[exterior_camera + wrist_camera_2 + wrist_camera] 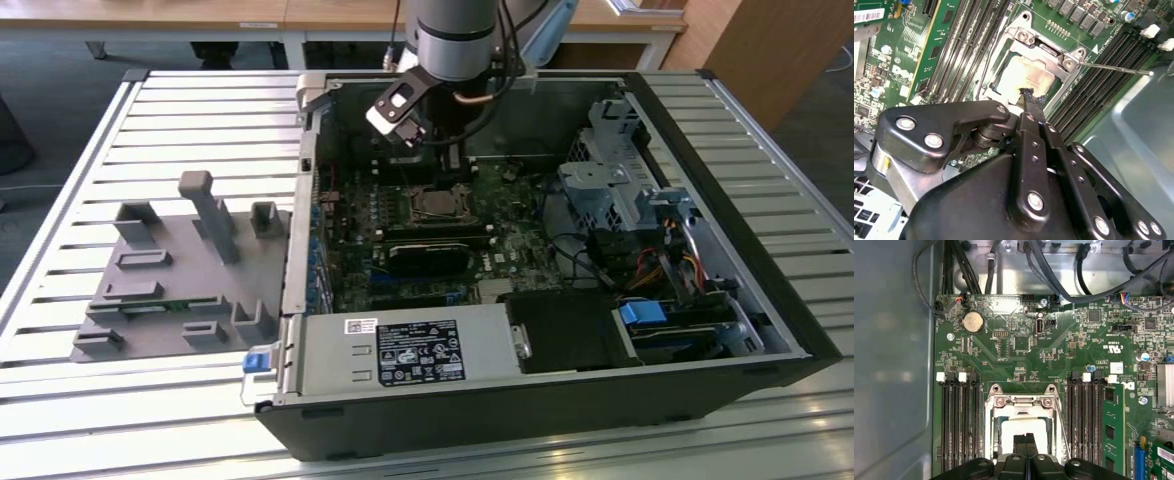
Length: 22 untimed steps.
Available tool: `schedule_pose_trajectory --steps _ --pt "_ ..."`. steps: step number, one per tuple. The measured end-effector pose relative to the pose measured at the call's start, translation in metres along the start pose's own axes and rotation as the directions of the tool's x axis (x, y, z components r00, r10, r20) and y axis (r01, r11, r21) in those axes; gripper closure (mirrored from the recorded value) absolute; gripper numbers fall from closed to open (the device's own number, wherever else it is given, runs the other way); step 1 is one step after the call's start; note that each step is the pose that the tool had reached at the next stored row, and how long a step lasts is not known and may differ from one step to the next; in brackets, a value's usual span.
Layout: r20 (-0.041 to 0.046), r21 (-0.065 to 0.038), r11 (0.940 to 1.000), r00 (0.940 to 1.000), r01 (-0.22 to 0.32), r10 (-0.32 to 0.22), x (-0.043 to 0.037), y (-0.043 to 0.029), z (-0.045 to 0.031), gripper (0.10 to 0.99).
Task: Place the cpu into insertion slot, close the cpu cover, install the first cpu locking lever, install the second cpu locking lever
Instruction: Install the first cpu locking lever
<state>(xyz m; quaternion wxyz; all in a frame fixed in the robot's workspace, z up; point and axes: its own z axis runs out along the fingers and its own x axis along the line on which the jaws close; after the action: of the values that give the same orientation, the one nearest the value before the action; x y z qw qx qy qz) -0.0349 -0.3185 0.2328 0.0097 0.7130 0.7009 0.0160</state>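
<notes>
While the arm reaches down into the open computer case [534,405], the exterior view places the gripper [455,172] just above the insertion slot [434,204] on the green motherboard [518,255]. A grey fixture block [174,280] lies on the slatted table [134,100] toward the exterior view's left.

Second wrist view: the black fingers [1024,150] are pressed together with nothing between them. Their tips stand over one edge of the cpu [1019,75]; contact cannot be confirmed. The cpu sits in the slot, its pale top showing through the window of the cpu cover [1049,50]. A thin locking lever [1114,67] juts from the socket corner across the memory slots [1099,87].

First wrist view: the joined fingertips overlap the cpu. A coin cell [973,321] sits well apart from the slot.
</notes>
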Motion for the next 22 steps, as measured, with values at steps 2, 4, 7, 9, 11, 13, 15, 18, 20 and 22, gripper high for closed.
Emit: schedule_pose_trajectory --steps 2,4,7,9,11,13,15,18,20,22 --pt "0.0000 0.000 1.0000 1.0000 0.000 0.000 0.0000 0.0001 -0.0024 0.980" --pt "0.0001 0.000 1.0000 1.0000 0.000 0.000 0.0000 0.0001 -0.0047 0.980" --pt "0.0000 0.000 1.0000 1.0000 0.000 0.000 0.0001 0.0003 -0.0088 0.980" --pt "0.0001 0.000 1.0000 1.0000 0.000 0.000 0.0001 0.0004 -0.0119 0.980" --pt "0.0000 0.000 1.0000 1.0000 0.000 0.000 0.0001 0.0006 -0.0158 0.980" --pt "0.0002 0.000 1.0000 1.0000 0.000 0.000 0.0002 0.0007 -0.0198 0.980" --pt "0.0006 0.000 1.0000 1.0000 0.000 0.000 0.0002 0.0009 -0.0239 0.980" --pt "0.0012 0.000 1.0000 1.0000 0.000 0.000 0.0003 0.0011 -0.0297 0.980" --pt "0.0016 0.000 1.0000 1.0000 0.003 -0.003 0.0003 0.0011 -0.0315 0.980" --pt "0.0017 0.000 0.9997 0.9997 0.026 -0.026 0.0003 0.0011 -0.0315 0.980"
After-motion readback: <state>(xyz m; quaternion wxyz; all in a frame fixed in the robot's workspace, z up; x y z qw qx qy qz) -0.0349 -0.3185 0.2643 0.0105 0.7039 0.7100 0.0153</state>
